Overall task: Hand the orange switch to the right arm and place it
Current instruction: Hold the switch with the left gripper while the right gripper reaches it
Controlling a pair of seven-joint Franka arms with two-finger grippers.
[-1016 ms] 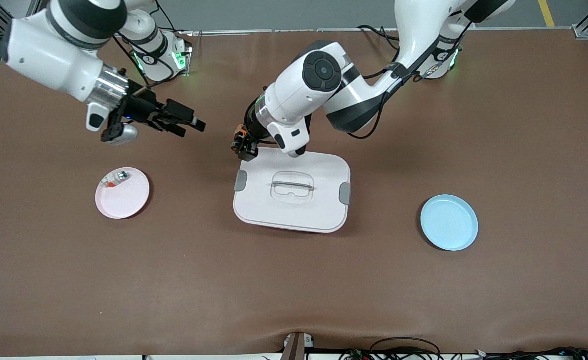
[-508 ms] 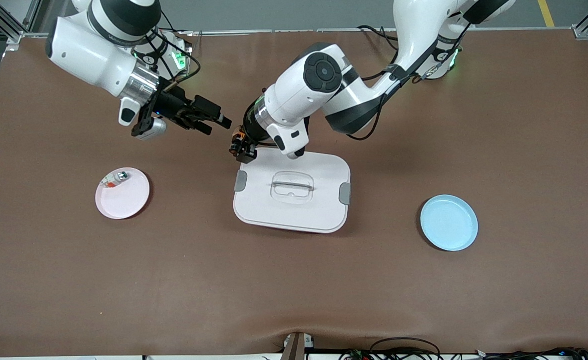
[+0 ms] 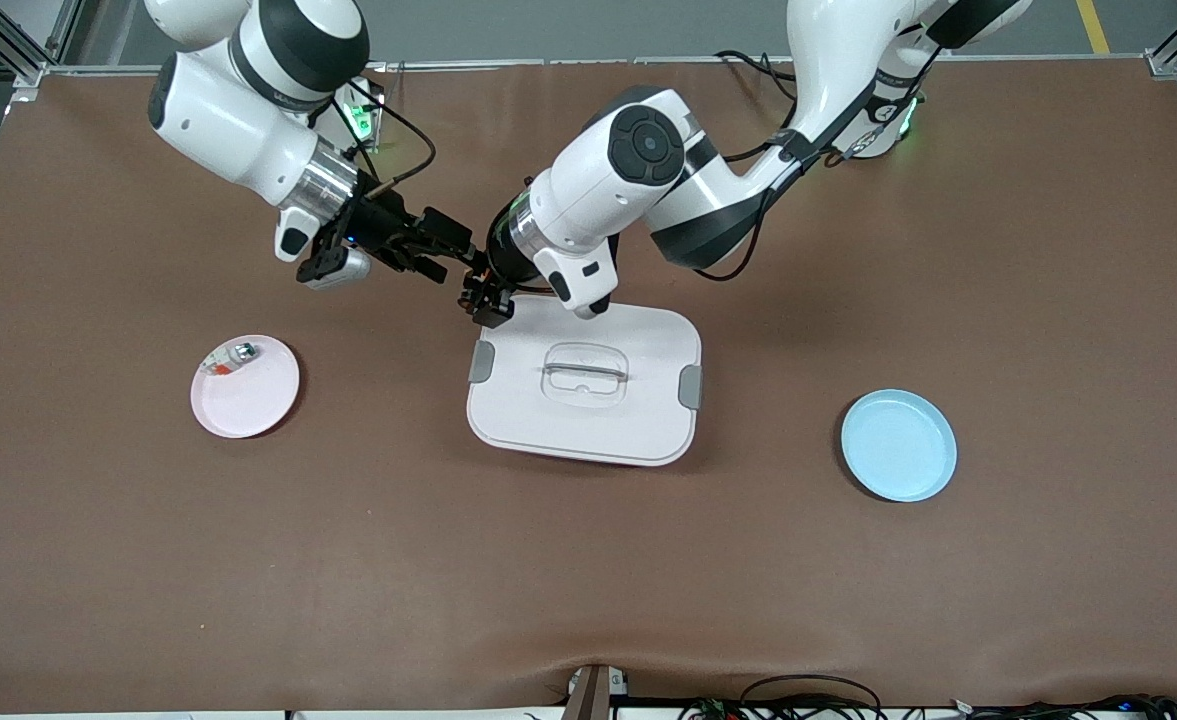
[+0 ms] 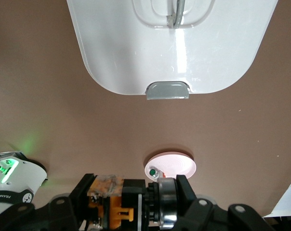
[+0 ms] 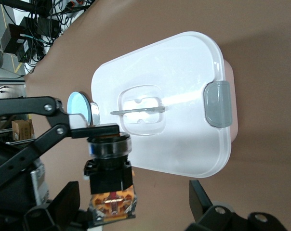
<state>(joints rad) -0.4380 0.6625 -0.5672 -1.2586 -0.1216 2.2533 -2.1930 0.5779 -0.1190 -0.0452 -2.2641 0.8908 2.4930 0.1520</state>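
Observation:
My left gripper [image 3: 484,296] is shut on the orange switch [image 3: 476,272] and holds it in the air over the table, just off a corner of the white lidded box [image 3: 588,425]. In the left wrist view the switch [image 4: 112,207] lies across that gripper [image 4: 131,214]. My right gripper [image 3: 445,251] is open and level with the switch. In the right wrist view the switch [image 5: 110,190] sits between that gripper's [image 5: 136,209] spread fingers [image 5: 198,202], with a wide gap on one side.
A pink plate [image 3: 248,400] with a small silver-and-red bit [image 3: 233,355] lies toward the right arm's end of the table. A blue plate [image 3: 898,445] lies toward the left arm's end. The box stands between them.
My right arm has swung across from over the pink plate's end of the table until its open fingers reach the switch. My left gripper has stayed almost still with the switch.

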